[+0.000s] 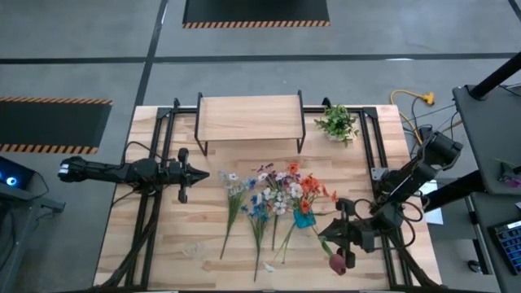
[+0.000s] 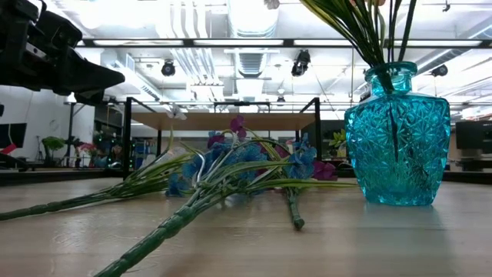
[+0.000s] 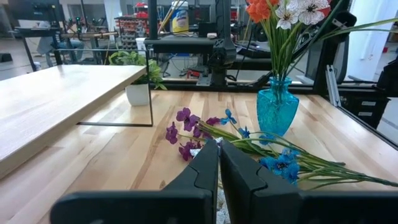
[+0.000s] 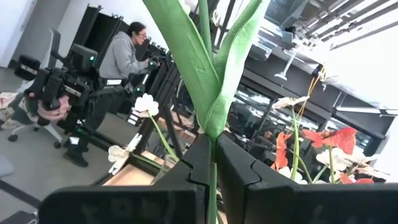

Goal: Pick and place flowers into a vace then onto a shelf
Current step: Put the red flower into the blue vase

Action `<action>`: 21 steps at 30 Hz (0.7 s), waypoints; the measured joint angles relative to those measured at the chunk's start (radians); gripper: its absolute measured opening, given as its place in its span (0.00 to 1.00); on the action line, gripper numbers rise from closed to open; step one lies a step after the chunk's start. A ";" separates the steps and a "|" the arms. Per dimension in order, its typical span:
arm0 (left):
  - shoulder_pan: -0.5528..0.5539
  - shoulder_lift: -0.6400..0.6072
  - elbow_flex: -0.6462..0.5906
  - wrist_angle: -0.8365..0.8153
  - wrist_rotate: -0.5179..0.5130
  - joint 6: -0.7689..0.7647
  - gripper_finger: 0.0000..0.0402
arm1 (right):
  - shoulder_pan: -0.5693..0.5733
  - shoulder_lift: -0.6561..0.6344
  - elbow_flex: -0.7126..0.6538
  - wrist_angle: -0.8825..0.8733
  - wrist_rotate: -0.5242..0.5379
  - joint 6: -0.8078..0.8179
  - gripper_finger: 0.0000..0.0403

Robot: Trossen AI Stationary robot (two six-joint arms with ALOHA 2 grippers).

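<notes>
The right gripper pinches a green stem at the near right of the table, fingers pressed tight on it, with the dark red bud hanging beside it in the high view. Just left of it stands the blue vase, already holding orange and white blooms. More flowers lie flat left of the vase. The left gripper waits at the left, fingers together and empty. The shelf stands beyond, bare. The likely trouble is the long stem catching the crowded vase mouth and tipping it.
</notes>
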State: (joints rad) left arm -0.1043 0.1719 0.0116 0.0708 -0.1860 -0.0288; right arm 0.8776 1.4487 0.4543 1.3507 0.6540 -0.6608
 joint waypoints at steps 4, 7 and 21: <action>0.000 0.000 0.000 0.000 0.000 0.000 0.00 | -0.002 0.000 -0.017 -0.009 0.001 0.037 0.03; 0.000 0.000 0.000 0.000 0.000 0.000 0.00 | -0.010 0.000 -0.042 -0.008 0.002 0.092 0.03; 0.000 0.000 0.000 0.000 0.000 0.000 0.00 | -0.090 0.005 -0.118 -0.008 0.003 0.242 0.03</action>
State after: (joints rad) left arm -0.1043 0.1719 0.0116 0.0706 -0.1858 -0.0288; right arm 0.7876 1.4536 0.3359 1.3424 0.6575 -0.4187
